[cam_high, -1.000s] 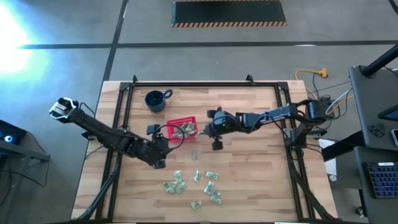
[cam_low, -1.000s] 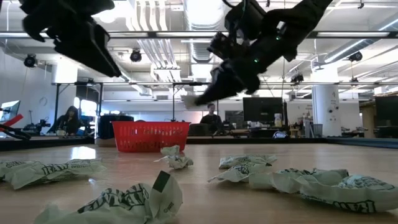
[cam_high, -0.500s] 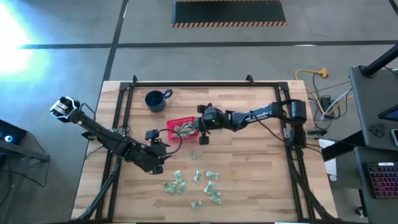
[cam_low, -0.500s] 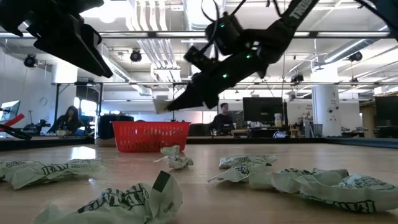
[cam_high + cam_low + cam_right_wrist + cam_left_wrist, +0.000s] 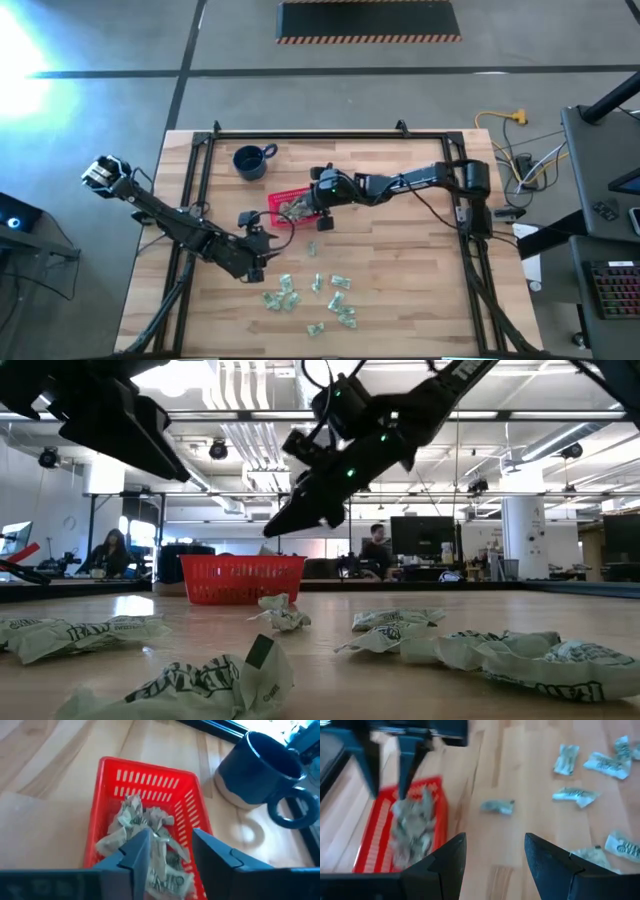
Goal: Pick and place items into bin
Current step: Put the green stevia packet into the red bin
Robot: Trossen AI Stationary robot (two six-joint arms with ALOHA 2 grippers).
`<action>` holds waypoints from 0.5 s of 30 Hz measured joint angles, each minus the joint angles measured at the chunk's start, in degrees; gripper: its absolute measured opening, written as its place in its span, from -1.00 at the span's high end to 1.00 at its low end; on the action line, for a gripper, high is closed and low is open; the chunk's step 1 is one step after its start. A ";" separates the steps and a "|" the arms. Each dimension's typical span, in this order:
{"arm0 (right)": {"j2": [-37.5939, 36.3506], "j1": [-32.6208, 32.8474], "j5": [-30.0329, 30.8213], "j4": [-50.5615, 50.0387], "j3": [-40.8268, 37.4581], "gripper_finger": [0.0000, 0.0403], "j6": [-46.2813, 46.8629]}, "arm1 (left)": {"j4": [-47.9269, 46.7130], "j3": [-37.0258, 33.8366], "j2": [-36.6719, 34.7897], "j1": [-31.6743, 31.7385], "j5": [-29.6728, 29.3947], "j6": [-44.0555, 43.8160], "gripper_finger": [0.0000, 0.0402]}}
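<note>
The bin, a red latticed basket (image 5: 292, 208) (image 5: 145, 775) (image 5: 242, 578), stands on the wooden table with several pale green-and-white wrapped items (image 5: 142, 827) piled inside. My right gripper (image 5: 302, 206) (image 5: 170, 851) hovers open just above the basket's right end, fingers slanting down over the pile. My left gripper (image 5: 266, 240) (image 5: 495, 855) is open in the air near the basket's near left corner, holding nothing. One item (image 5: 312, 247) (image 5: 497, 806) lies alone just in front of the basket. Several more items (image 5: 312, 296) lie scattered toward the near edge.
A dark blue mug (image 5: 250, 161) (image 5: 260, 765) stands just beyond the basket, toward the far left. A black frame (image 5: 300, 135) runs around the table's edges. Bare wood lies right of the basket and right of the scattered items.
My right gripper has travelled toward the table's left, from beside the basket's right end to above it, carrying a pale item at its fingertips. That item no longer shows at the tips: the gripper has let it go over the basket.
</note>
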 joint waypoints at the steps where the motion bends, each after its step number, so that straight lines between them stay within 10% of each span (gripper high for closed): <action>1: -1.07 0.07 -0.20 -1.39 -0.29 0.28 -0.69 | 2.56 -0.40 0.77 0.00 0.06 2.19 0.08; 15: -14.21 0.47 -15.46 -13.87 -12.98 0.31 -1.23 | 12.89 -0.64 13.92 0.09 18.17 7.83 0.08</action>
